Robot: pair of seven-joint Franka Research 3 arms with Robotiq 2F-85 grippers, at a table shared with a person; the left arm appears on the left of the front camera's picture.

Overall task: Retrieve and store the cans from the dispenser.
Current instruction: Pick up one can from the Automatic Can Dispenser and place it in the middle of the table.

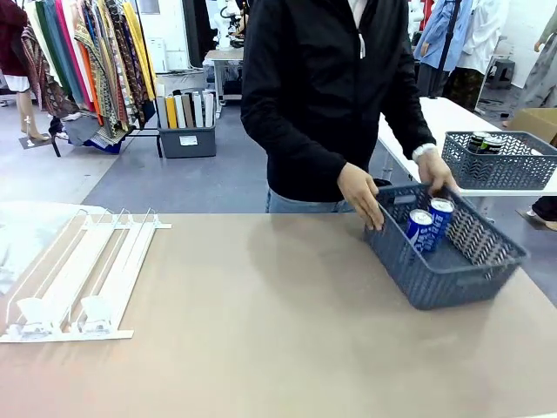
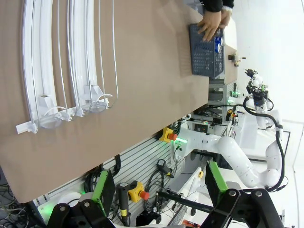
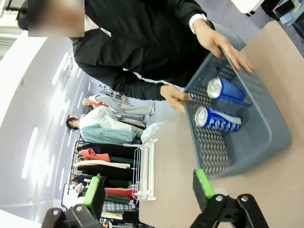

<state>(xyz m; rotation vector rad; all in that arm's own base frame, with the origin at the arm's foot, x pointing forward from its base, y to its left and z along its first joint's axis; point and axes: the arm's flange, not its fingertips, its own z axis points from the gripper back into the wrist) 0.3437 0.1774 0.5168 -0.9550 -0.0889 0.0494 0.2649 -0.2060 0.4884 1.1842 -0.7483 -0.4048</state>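
Standing upright side by side, slightly apart, inside a grey lattice basket (image 1: 452,266) at the right part of the table (image 1: 261,331): two blue cans (image 1: 429,225) with white lettering and silver tops. Seen from the right wrist view, the same two cans (image 3: 223,104) close to the basket (image 3: 266,137) wall on the person's side. Held at its far rim by both hands of a person in a black jacket: one hand (image 1: 361,196) on the rim's left corner, the other hand (image 1: 435,174) on the rim behind the cans. Lying flat at the left side of the table, well apart from the basket: the white dispenser (image 1: 83,279), with long parallel rails and small stops at the near end, no can visible in its lanes. In the left wrist view, the dispenser (image 2: 66,61) on the brown tabletop, with the basket (image 2: 206,52) and the person's hands far off at the table's other end. Left gripper (image 2: 159,185) with jaws wide apart, green pads (image 2: 103,185) clearly separated, nothing between them, hanging off the table's near edge. Right gripper (image 3: 149,190) also spread wide, green pads (image 3: 203,183) apart, holding nothing, near the basket's closest corner. On a white table (image 1: 418,122) behind the person: a second grey basket (image 1: 496,161) with dark cans (image 1: 483,142) in it. Farther off on the left, a rack of colourful clothes (image 1: 96,61).
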